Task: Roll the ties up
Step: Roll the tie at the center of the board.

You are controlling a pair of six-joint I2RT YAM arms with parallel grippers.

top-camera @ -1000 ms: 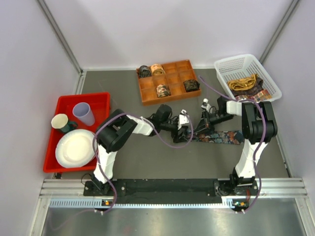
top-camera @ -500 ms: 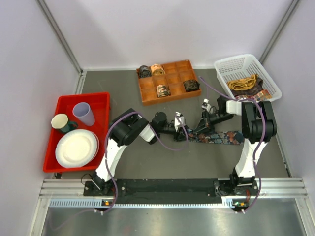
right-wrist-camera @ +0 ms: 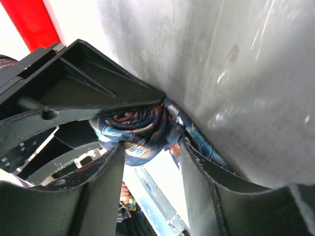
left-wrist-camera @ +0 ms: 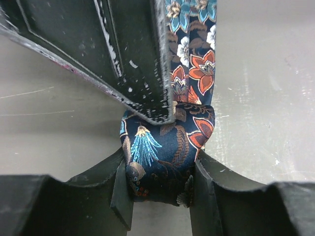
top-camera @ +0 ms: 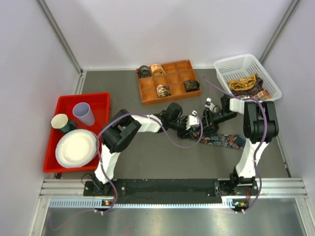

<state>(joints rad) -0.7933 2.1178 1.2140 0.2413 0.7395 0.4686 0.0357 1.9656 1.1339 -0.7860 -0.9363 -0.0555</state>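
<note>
Tie coil (left-wrist-camera: 158,147): silky floral weave, squat cylinder | L gripper (left-wrist-camera: 160,179) pinching sides

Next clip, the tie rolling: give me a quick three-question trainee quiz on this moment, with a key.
1. True or false: the wooden organiser holds four rolled ties.
2. Where do the unrolled ties lie? A) red tray B) white basket C) plate
3. Fill in: the left gripper has a finger against each side of the ___ end of the floral tie.
Key: 1 true; 2 B; 3 rolled.
</note>
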